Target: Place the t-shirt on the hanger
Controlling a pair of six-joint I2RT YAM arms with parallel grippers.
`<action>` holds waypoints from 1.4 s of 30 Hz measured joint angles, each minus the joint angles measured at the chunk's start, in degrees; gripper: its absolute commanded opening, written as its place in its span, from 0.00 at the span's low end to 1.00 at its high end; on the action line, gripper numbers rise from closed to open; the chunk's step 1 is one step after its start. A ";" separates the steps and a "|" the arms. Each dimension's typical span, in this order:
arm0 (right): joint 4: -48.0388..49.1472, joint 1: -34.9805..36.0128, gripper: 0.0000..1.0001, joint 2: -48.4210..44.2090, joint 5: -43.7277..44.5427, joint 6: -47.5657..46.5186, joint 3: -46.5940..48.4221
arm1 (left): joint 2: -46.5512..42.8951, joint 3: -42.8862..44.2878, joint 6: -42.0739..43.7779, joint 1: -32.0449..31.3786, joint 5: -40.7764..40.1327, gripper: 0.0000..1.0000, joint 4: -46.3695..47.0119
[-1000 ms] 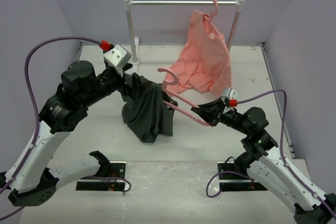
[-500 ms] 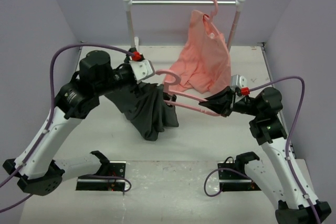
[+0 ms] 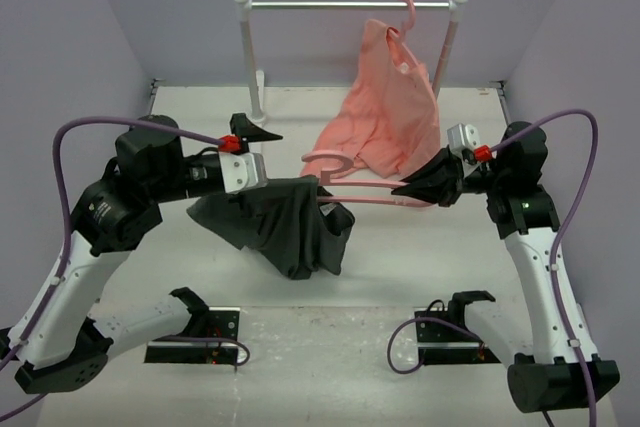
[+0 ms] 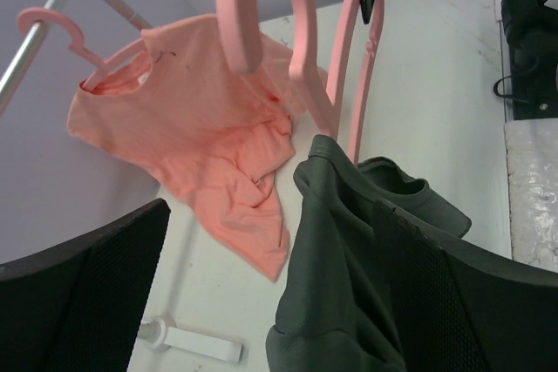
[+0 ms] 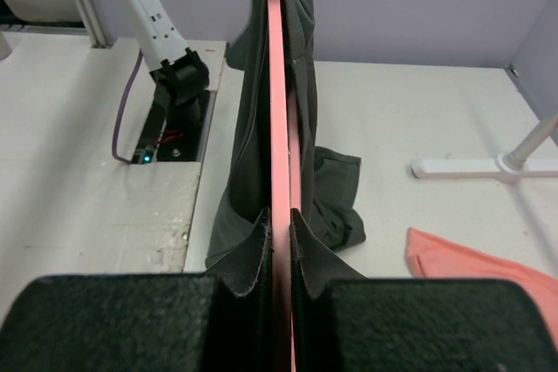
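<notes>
1. Left tool point(image 4: 275, 241): jaws wide apart, straddling the t-shirt point(image 4: 340, 285) without clamping it. Closing here might pinch the hanger point(image 4: 234, 15) as well.
2. T-shirt: bunched over the hanger's left arm, drooping toward the worktop point(image 3: 400, 247). A tilt could slide it off.
3. Right tool point(image 5: 281, 224): clamped on the hanger's opposite end. The thin bar may twist in so narrow a hold.
4. The top view shows the bunching. Both it and the right wrist view show the clamp.
</notes>
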 measured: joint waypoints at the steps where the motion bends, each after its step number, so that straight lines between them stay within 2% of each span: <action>1: -0.26 -0.17 0.00 -0.03 0.24 -0.56 0.03 | -0.05 0.18 -0.43 -0.02 0.00 1.00 0.05; 3: -0.42 -0.37 0.00 -0.05 0.48 -0.86 0.03 | 0.88 0.80 -1.45 -0.02 0.10 0.98 -0.02; 5: -0.40 -0.39 0.00 -0.06 0.71 -0.89 0.03 | 2.80 1.78 -2.02 -0.02 1.17 0.89 -0.42; 7: -0.40 -0.39 0.00 -0.07 0.77 -0.89 0.03 | 4.93 2.28 -2.32 -0.02 2.84 0.70 -1.07; 8: -0.40 -0.39 0.00 -0.03 0.77 -0.89 0.03 | 6.08 2.28 -2.66 -0.02 3.73 0.57 -1.81; 12: -0.35 -0.39 0.00 0.22 0.80 -0.92 0.03 | 9.14 1.33 -2.85 -0.02 5.01 0.29 -4.05; 14: -0.35 -0.41 0.00 0.47 0.87 -0.94 0.03 | 9.92 0.96 -2.95 -0.02 5.64 0.10 -5.19; 16: -0.35 -0.43 0.00 0.90 0.97 -0.93 0.24 | 10.39 0.94 -2.78 -0.02 6.90 0.00 -6.14; 25: -0.39 -0.43 0.00 1.78 0.22 -1.57 0.56 | 10.60 0.94 -2.52 0.19 10.59 0.00 -6.95; 26: -0.28 -0.42 0.17 1.93 0.00 -1.29 0.58 | 10.61 0.88 -2.53 0.25 10.80 0.00 -6.73; 28: 1.44 -0.42 0.74 2.06 1.53 2.36 0.49 | 10.24 0.04 -3.03 0.35 10.17 0.00 -5.12; 30: 3.91 -0.27 0.98 1.51 8.84 7.70 0.12 | 9.57 -1.51 -4.10 0.27 8.86 0.00 -3.31; 36: 5.29 -0.54 0.99 -8.19 45.13 30.69 -4.51 | 6.14 -6.72 -10.52 0.08 0.52 0.00 1.38; 39: 5.82 -0.75 0.98 -15.92 57.12 40.10 -8.35 | 4.22 -8.39 -14.70 -0.01 -3.66 0.00 2.93; 42: 12.86 -0.76 0.87 -22.96 59.75 50.80 -16.36 | 3.38 -9.13 -17.86 -0.02 -5.89 0.00 4.89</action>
